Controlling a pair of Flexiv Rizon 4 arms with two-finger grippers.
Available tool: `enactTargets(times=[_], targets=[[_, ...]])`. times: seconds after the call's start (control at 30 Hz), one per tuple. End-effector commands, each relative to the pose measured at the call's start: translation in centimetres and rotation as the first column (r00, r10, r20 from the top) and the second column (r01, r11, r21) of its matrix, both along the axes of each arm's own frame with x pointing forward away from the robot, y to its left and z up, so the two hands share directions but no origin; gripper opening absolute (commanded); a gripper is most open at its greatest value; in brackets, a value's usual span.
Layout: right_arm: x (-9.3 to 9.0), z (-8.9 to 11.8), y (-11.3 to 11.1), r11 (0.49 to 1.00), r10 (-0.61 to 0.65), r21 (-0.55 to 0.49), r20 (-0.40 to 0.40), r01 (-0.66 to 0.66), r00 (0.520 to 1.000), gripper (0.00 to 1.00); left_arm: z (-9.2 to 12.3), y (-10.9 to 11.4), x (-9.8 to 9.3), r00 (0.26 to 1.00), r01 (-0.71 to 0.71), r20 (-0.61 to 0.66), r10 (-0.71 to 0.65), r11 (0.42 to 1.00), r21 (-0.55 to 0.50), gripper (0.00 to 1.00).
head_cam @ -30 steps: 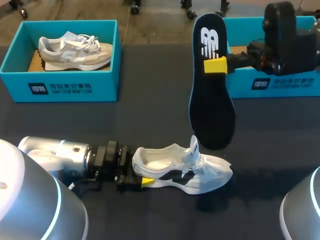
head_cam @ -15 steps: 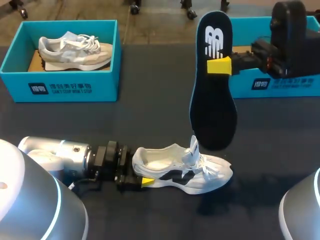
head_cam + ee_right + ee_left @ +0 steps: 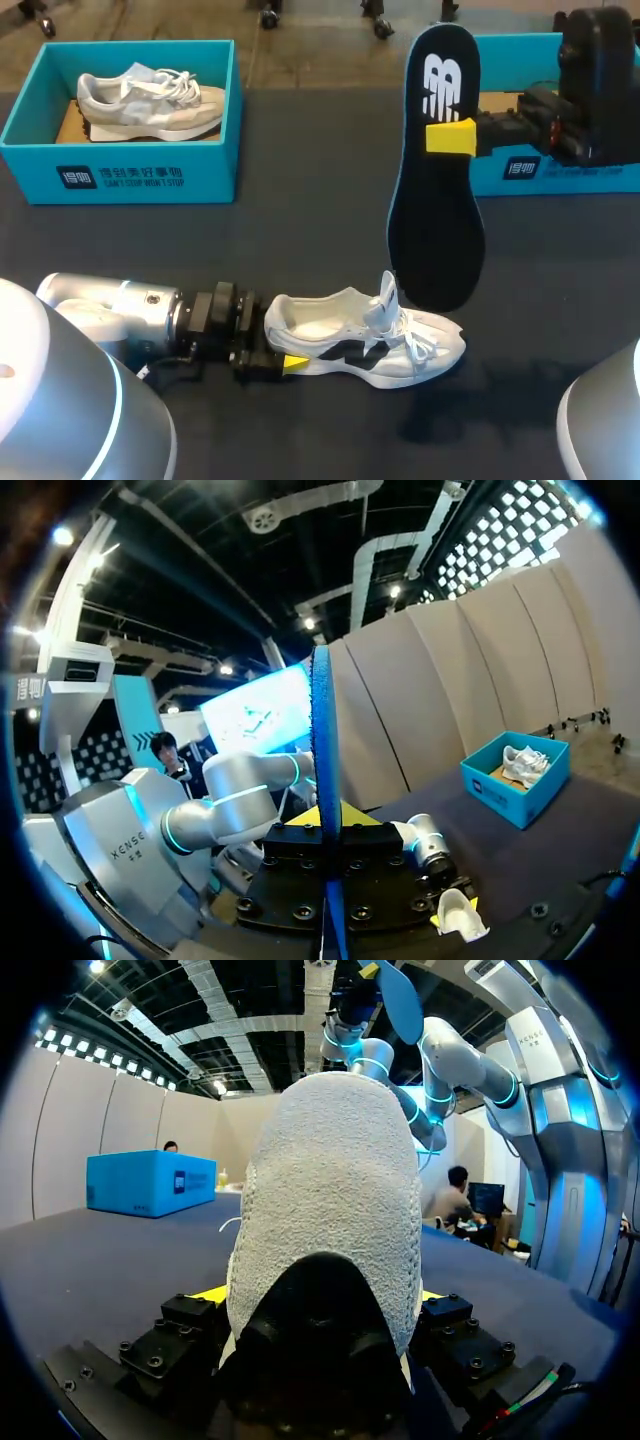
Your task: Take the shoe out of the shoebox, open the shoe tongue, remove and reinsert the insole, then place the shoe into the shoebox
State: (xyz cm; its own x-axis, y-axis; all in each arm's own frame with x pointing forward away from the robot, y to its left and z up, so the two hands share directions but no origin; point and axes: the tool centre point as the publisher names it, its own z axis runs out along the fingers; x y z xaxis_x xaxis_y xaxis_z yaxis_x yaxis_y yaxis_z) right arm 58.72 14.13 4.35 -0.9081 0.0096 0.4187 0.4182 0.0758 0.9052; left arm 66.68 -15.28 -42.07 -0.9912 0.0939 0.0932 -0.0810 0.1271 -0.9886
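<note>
The right gripper (image 3: pixel 452 137) is clamped on the insole (image 3: pixel 435 210), hanging at one o'clock above the shoe (image 3: pixel 365 340). The left gripper (image 3: pixel 282 352) pinches the shoe's heel at its nine o'clock on the counter (image 3: pixel 300 230). The insole looks light and floppy, so gripping near its heel seems best.

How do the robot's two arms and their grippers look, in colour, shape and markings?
The left arm and the right arm are built of rounded silver-grey segments with thin light-blue glowing rings at the joints. Near the right wrist sits a bulky black housing. The left gripper and the right gripper are black bolted blocks, each with bright yellow fingertips.
</note>
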Motion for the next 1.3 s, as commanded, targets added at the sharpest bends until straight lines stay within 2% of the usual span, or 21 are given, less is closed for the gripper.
enactTargets(times=[0.03, 0.07, 0.1, 0.53, 0.97, 1.3], targets=[[0.1, -0.1, 0.2, 1.0, 0.001, -0.001, -0.002, -0.001, 1.0, 0.0, -0.1, 0.0, -0.1, 1.0, 0.011, 0.012, -0.011, 1.0, 0.012, 0.0], [0.1, -0.1, 0.2, 1.0, 0.001, -0.001, -0.002, -0.001, 1.0, 0.0, -0.1, 0.1, -0.2, 1.0, 0.026, 0.015, -0.026, 1.0, 0.017, 0.23], [0.1, -0.1, 0.2, 1.0, 0.001, -0.001, -0.002, -0.001, 1.0, 0.0, -0.1, 0.1, -0.3, 0.999, 0.033, 0.011, -0.034, 0.999, 0.015, 0.98], [0.1, -0.1, 0.2, 1.0, 0.001, -0.001, -0.002, -0.001, 1.0, 0.0, 0.0, 1.4, -0.1, 0.999, 0.033, 0.004, -0.033, 0.997, 0.071, 1.0], [0.1, -0.1, 0.2, 1.0, 0.001, -0.001, -0.002, -0.001, 1.0, 0.0, -0.7, 4.6, 0.6, 1.0, 0.025, 0.01, -0.027, 0.985, 0.173, 1.0], [0.1, -0.1, 0.2, 1.0, 0.001, -0.001, -0.002, -0.001, 1.0, 0.0, 0.9, 7.3, 1.1, 0.999, 0.041, 0.002, -0.044, 0.949, 0.312, 1.0]])
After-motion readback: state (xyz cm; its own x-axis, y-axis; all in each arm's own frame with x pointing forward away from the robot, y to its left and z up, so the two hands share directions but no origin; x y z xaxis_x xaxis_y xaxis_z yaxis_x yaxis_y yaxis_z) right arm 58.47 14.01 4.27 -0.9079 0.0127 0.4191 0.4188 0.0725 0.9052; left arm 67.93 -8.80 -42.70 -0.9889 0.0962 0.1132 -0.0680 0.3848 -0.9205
